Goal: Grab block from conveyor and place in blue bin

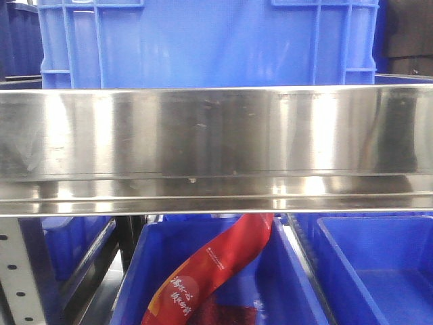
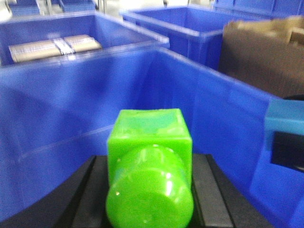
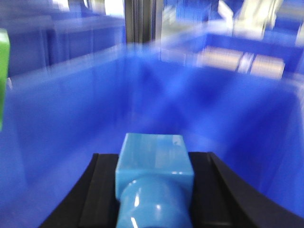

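Front view: close, level on steel rail (image 1: 216, 149). Both wrist views: down into blue bin (image 2: 213, 118), close.

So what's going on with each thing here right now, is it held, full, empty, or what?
Bright green plastic block: clamped in the left end effector, above a blue bin.
Light blue plastic block: clamped in the right end effector, above a blue bin; view blurred.
Blue plastic bin: the inside that shows is bare.
Front blue bin: holds a red printed packet.
Brown cardboard sheet: standing behind the bin wall.
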